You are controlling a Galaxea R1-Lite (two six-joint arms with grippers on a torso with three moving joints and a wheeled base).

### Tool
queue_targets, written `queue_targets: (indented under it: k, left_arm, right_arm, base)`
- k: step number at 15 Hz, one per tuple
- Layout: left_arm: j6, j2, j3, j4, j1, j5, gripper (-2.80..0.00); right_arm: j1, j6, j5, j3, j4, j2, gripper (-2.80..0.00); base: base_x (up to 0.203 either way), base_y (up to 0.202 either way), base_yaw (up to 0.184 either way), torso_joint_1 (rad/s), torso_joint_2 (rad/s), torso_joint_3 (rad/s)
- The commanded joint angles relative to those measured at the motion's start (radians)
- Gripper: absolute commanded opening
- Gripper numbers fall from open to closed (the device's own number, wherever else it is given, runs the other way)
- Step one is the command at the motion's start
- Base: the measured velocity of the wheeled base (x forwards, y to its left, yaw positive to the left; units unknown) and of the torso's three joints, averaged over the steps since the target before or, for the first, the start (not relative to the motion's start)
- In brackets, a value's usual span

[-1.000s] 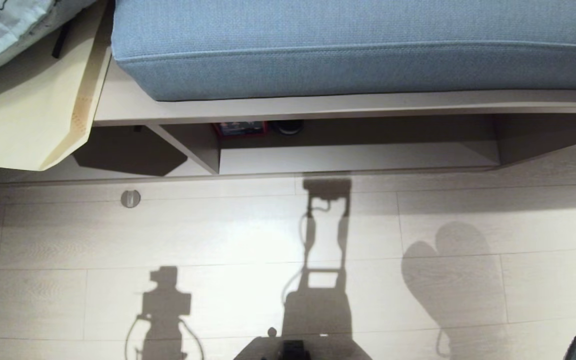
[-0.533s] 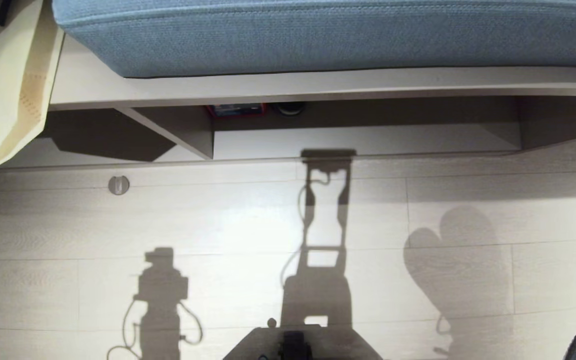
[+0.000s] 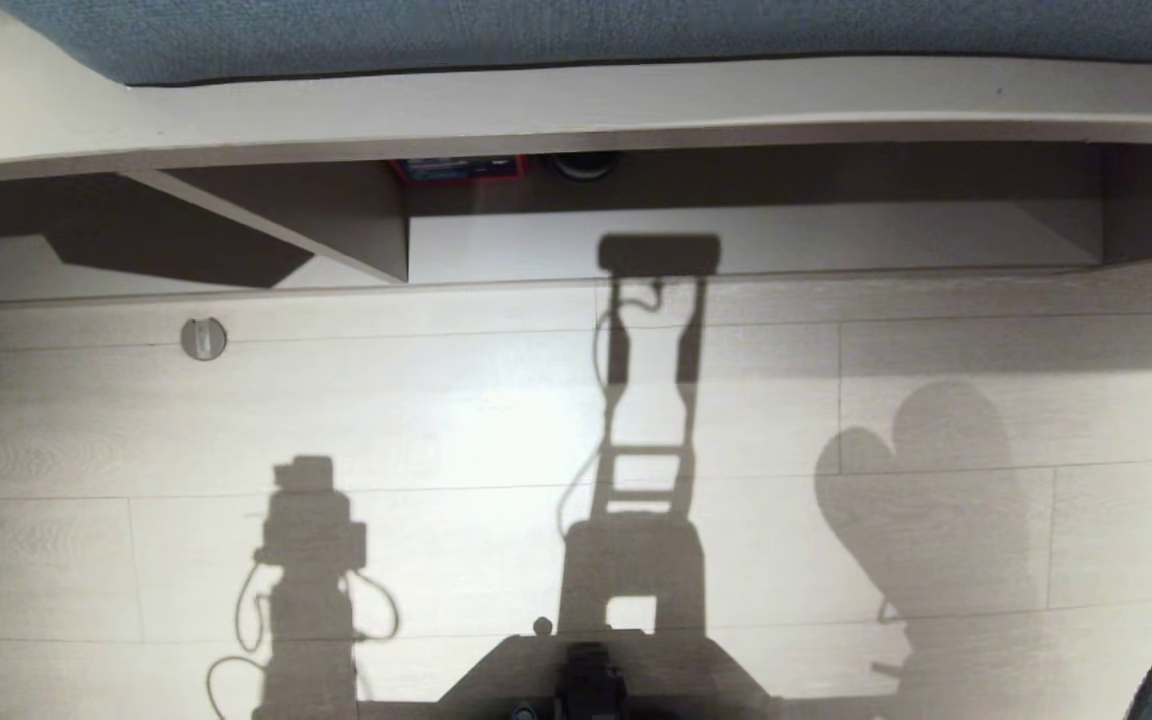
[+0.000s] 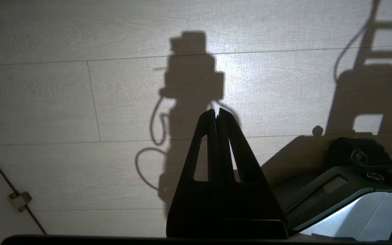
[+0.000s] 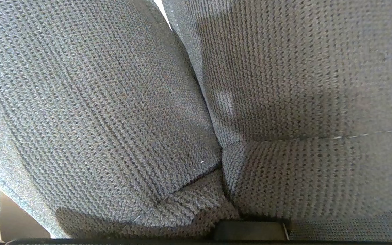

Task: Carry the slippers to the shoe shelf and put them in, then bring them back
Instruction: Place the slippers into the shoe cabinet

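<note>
The slippers, two dark grey-navy knitted toe caps side by side, fill the right wrist view. They hang from my right gripper, whose fingers are hidden behind the fabric. Their heart-shaped shadow lies on the floor at the right of the head view. The shoe shelf runs across the far side of the floor, a low wood-grain cubby with a pale base board and a slanted divider. My left gripper hangs shut and empty over the floor at the left.
A blue cushion lies on the bench above the shelf. A red-edged box and a dark round thing sit at the cubby's back. A round metal stopper stands on the floor. My base shows at the near edge.
The whole head picture has shifted: shelf and cushion slid toward the top edge and the pale bag at the left left the view. The camera moved, not the things.
</note>
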Motion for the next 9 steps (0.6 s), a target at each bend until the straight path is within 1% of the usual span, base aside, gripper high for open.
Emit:
queue_targets:
  k: [1, 9]
  left_arm:
    - [-0.001, 0.001, 0.000, 0.000, 0.000, 0.000, -2.80]
    - [-0.001, 0.001, 0.000, 0.000, 0.000, 0.000, -2.80]
  right_arm:
    - [0.000, 0.000, 0.000, 0.000, 0.001, 0.000, -2.80]
    - [0.000, 0.000, 0.000, 0.000, 0.001, 0.000, -2.80]
  base:
    - [0.000, 0.000, 0.000, 0.004, 0.00, -0.199]
    - [0.000, 0.000, 0.000, 0.002, 0.00, -0.196]
